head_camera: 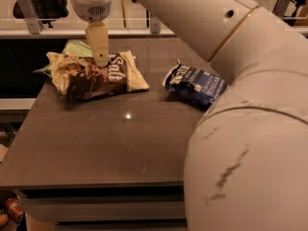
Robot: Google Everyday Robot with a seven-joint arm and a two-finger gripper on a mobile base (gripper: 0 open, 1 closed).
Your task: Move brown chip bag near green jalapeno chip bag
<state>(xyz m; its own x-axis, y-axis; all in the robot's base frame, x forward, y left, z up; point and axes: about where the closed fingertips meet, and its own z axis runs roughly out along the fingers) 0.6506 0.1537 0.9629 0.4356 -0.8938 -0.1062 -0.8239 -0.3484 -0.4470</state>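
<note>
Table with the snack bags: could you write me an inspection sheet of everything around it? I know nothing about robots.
Surface: dark grey-brown tabletop, flat.
Job's things: large crinkled dark-brown chip bag with cream ends and white "Salt" lettering lies at the back left. The small light-green chip bag sits right behind it, mostly hidden.
Clutter: crumpled dark blue bag at the right, apart from the other two.
Grippers: cream two-finger gripper points down at the brown bag's top edge; contact unclear.
Cables: nothing seen.
Surroundings: pale rail behind the table; the robot's big cream arm fills the right side.
</note>
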